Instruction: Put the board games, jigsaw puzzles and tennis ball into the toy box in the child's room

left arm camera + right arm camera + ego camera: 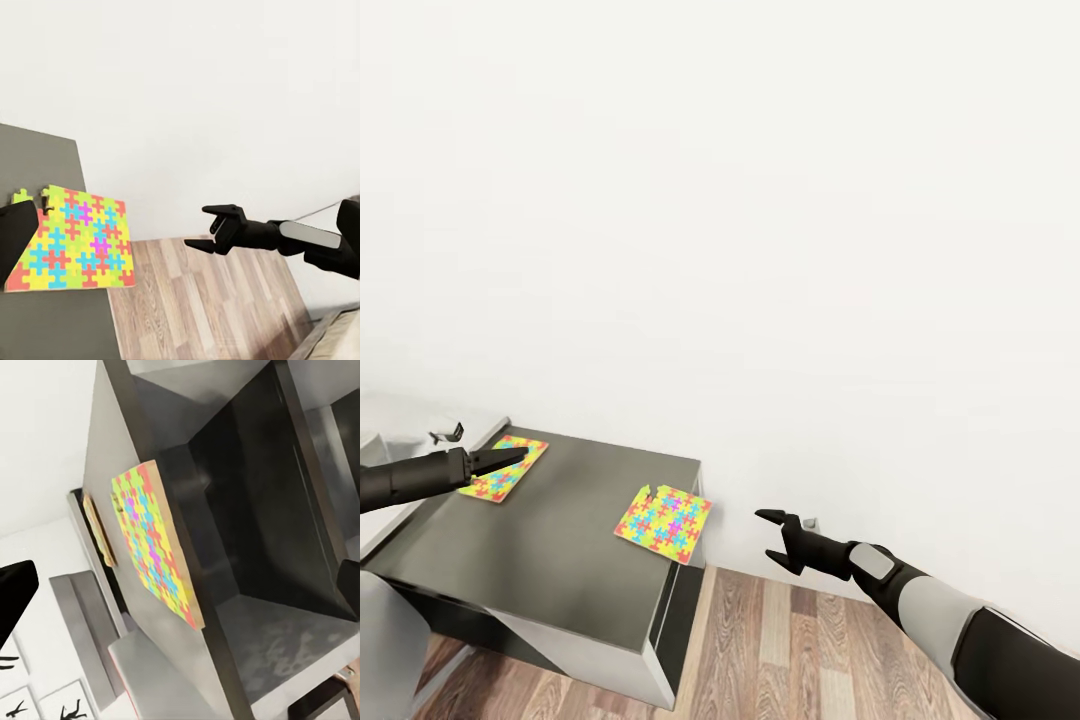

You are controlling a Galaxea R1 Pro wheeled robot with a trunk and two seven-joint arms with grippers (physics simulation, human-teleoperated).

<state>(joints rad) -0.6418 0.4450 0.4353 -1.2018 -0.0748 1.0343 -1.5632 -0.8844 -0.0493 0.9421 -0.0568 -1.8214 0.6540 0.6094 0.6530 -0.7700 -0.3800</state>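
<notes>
- Two jigsaw puzzles lie flat on the dark grey worktop (550, 540); the near puzzle (663, 522) sits by the worktop's right edge, one corner seeming to reach just past it, with a loose-looking yellow piece at its back corner; the far puzzle (505, 467) lies well apart from it, toward the back left corner.
- The left pincer (510, 458) is up in the air, only in line with the far puzzle in the head view, its dark fingers spread wide apart.
- The right pincer (772, 535) is held out in the air beside the worktop, over the wooden floor (790, 650), its fingers spread apart with nothing between them; the left wrist view shows it the same way (211, 228).
- A plain white wall (760, 200) stands behind everything; a paler grey surface joins the worktop at the left.
</notes>
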